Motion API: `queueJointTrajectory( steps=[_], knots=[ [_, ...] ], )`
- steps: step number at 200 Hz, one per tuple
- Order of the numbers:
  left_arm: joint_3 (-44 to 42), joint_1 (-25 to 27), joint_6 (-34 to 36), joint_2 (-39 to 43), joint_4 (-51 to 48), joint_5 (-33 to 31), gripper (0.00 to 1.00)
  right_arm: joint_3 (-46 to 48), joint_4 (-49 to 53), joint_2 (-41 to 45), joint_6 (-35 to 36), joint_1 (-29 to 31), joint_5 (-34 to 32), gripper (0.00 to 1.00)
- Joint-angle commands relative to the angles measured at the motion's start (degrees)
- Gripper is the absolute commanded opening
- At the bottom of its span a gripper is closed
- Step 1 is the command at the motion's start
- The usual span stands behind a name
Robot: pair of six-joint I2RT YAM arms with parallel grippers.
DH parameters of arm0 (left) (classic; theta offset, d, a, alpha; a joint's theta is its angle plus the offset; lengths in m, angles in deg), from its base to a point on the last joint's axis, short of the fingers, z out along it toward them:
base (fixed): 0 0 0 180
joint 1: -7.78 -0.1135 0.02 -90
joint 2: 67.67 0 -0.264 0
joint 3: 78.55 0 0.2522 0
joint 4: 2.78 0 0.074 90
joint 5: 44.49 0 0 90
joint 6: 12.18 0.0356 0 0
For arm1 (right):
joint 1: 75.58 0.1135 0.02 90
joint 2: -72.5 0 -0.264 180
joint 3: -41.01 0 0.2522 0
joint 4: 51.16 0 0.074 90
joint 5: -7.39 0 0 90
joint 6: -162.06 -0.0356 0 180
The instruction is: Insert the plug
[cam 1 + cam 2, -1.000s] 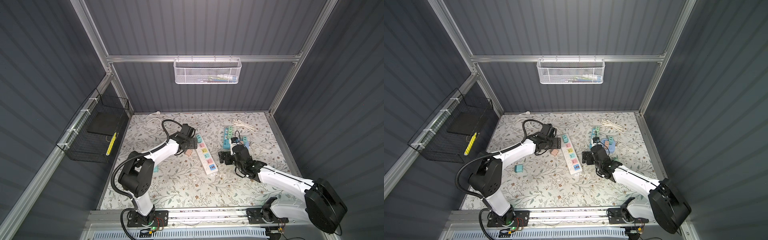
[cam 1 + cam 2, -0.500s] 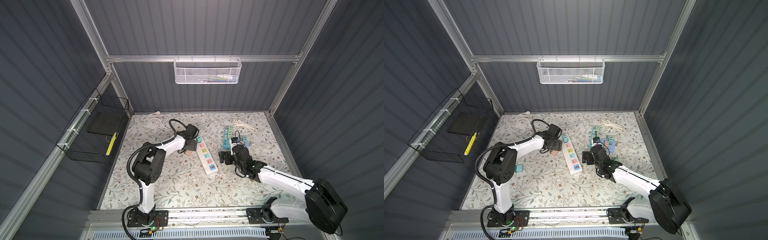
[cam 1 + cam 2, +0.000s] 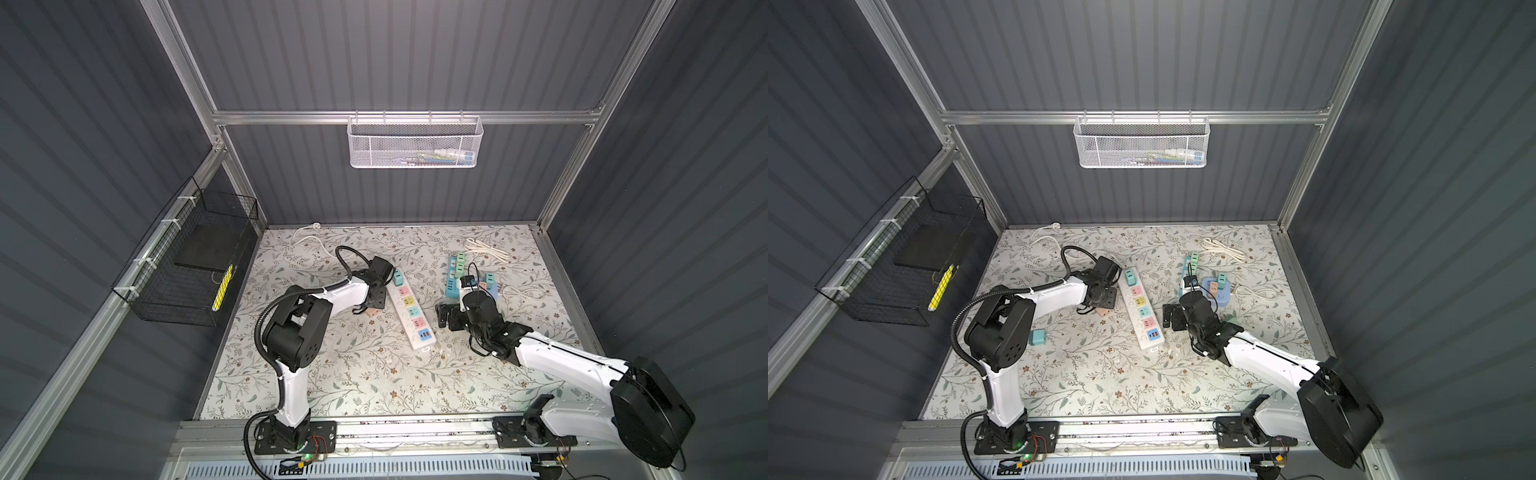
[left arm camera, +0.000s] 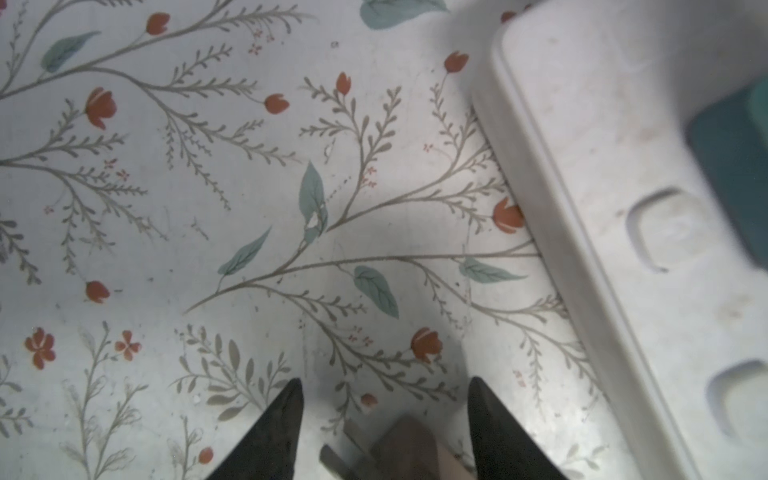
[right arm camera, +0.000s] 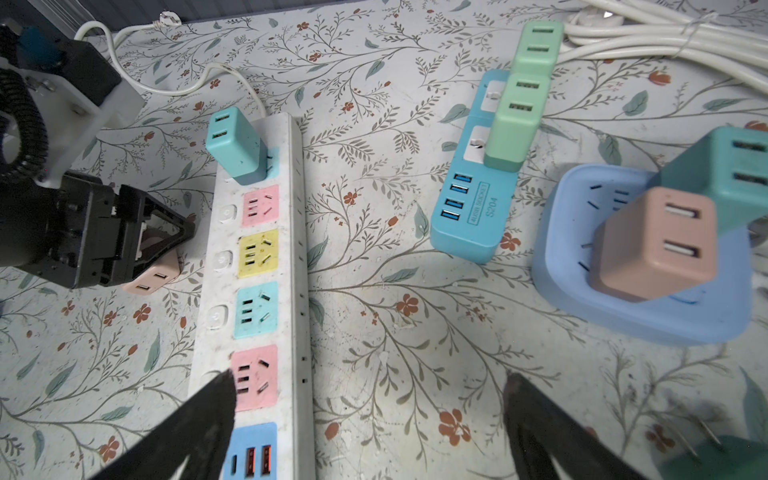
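The left gripper [image 4: 384,380] stands over the floral-print table mat [image 3: 374,374], just left of the long white power strip with coloured sockets [image 3: 409,309]. Its black fingers [image 4: 282,424] are apart and straddle the peach-pink cube-shaped charger plug [image 5: 156,274]. The plug lies on its side on the mat beside the strip's yellow socket [image 5: 257,253], prongs exposed. Whether the fingers press on the plug cannot be told.

Compared with one second earlier, the left arm's black elbow joint [image 3: 295,328] stands farther right. The plug has shifted slightly to the left and toward the front. The right gripper [image 5: 368,376] is unchanged, with its fingers spread wide, just right of the strip's near end.
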Motion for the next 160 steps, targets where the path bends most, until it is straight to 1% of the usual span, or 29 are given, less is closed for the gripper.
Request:
queueJointTrajectory(
  steps=[1,50,85,102,123,140,160],
  knots=[
    [-2.5,-0.6,-2.5,3.3,-0.3,-1.1,0.61,-1.4,0.5,0.4,0.7,0.5,-0.8,0.99],
    [-13.7,-0.6,-9.8,11.0,3.3,-0.1,0.5,-1.5,0.7,0.4,0.9,0.8,-1.1,0.99],
    [-20.5,-0.6,-13.7,16.1,6.0,2.9,0.48,-1.7,0.7,-0.1,0.9,1.2,-1.0,0.99],
    [-22.2,-0.5,-15.7,17.3,6.9,5.4,0.48,-1.9,0.6,-0.5,1.1,1.5,-1.2,0.99],
    [-23.1,-0.1,-17.3,18.4,7.9,7.9,0.52,-2.2,0.7,-1.1,1.1,1.6,-1.2,0.99],
    [-22.8,0.4,-18.2,19.0,8.7,9.7,0.55,-2.3,0.7,-1.1,1.2,1.7,-1.3,0.99],
    [-22.2,1.2,-19.7,19.1,10.2,12.8,0.56,-2.3,0.8,-1.2,1.3,1.8,-1.4,0.99]
  ],
)
